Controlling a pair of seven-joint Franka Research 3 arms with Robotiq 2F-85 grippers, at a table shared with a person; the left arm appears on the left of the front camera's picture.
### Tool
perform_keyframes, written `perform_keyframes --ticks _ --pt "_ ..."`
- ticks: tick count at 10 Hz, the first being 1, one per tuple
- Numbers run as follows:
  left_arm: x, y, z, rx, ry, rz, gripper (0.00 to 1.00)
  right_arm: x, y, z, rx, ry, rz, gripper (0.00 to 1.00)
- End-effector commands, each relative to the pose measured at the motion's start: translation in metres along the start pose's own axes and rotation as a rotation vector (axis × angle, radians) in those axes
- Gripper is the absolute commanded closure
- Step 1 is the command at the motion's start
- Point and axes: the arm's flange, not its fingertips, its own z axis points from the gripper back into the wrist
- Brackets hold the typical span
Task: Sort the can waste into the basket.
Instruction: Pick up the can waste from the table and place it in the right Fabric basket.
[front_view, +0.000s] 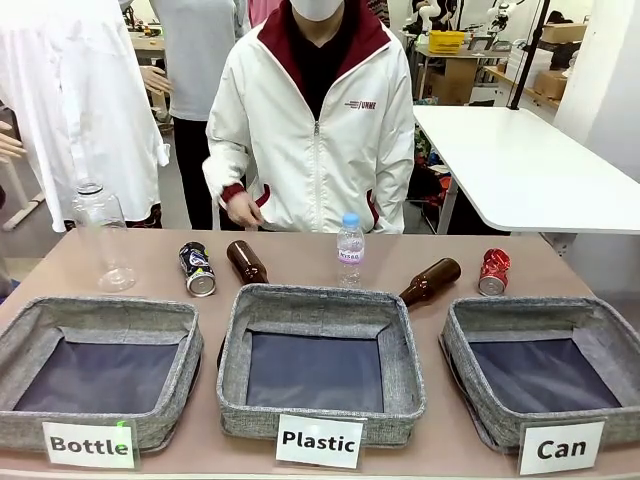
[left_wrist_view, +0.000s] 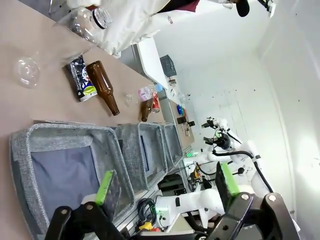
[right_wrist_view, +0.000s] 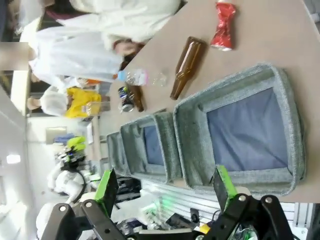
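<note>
A crushed red can (front_view: 494, 272) lies on the table just behind the grey basket (front_view: 470, 330) signed "Can", at the right. In the right wrist view the same red can (right_wrist_view: 223, 25) lies past the basket's (right_wrist_view: 190, 130) far rim. A dark printed can (front_view: 197, 269) lies on its side behind the left basket; the left wrist view shows this dark can (left_wrist_view: 81, 79) too. My left gripper (left_wrist_view: 167, 185) is open, high and short of the left basket. My right gripper (right_wrist_view: 165, 187) is open, high and short of the "Can" basket. Nothing is between either pair of fingers.
Baskets signed "Bottle" (front_view: 30, 330) and "Plastic" (front_view: 405, 350) sit left and middle. Two brown glass bottles (front_view: 246, 261) (front_view: 431, 281) lie behind the middle basket. A small plastic water bottle (front_view: 350, 250) and a big clear bottle (front_view: 101, 238) stand upright. A person (front_view: 316, 130) stands at the far edge.
</note>
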Motion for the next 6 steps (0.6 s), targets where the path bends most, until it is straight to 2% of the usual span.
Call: perform_keyframes --ticks 1,3,6 --pt "0.002 0.001 -0.001 -0.012 -0.003 -0.026 0.00 0.000 0.052 -0.022 -0.235 -0.042 -0.029 0.00" --pt "0.002 0.001 -0.001 -0.012 -0.003 -0.026 0.00 0.031 0.106 -0.075 -0.555 -0.071 -0.062 0.00" --pt "0.002 0.001 -0.001 -0.012 -0.003 -0.026 0.00 0.072 0.151 -0.180 -0.857 -0.015 0.052 0.00"
